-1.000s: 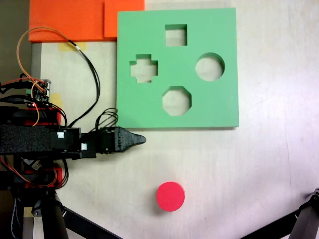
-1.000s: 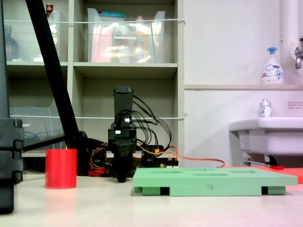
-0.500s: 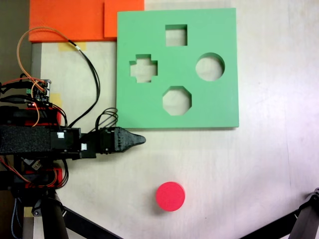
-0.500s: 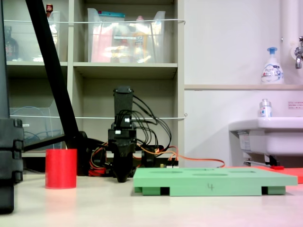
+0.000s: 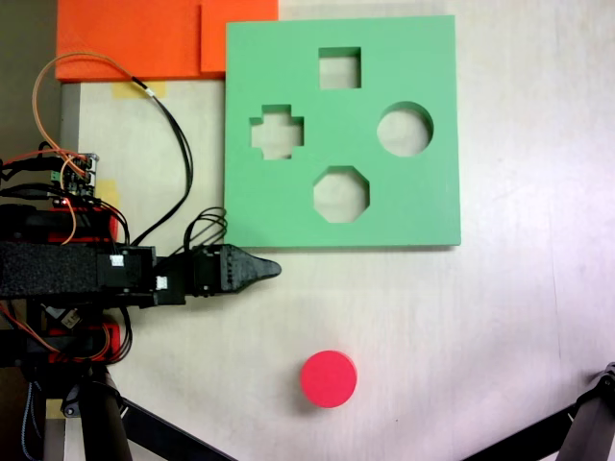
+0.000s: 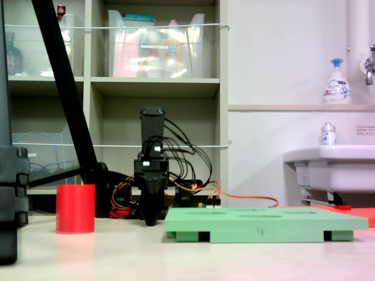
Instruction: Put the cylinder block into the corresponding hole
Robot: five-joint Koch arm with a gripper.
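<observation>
orange foam sheets (image 5: 144, 38) lying at table's top-left | soap bottle (image 6: 337, 82) standing above sink (image 6: 328, 167) | bins (image 6: 155, 44) sitting on shelves

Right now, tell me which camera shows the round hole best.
The fixed view from above: the circular cut-out shows its full outline on the green board's right side. The low side-on fixed view sees the board edge-on, with the cut-outs barely readable.

In a fixed view from above, the black jointed arm (image 5: 77, 271) reaches from nine o'clock toward three o'clock, low and level. Its black pointed gripper (image 5: 271, 270) tapers to one closed-looking tip, empty. In the other fixed view the gripper (image 6: 152, 221) points down, its tip by the tabletop.
</observation>
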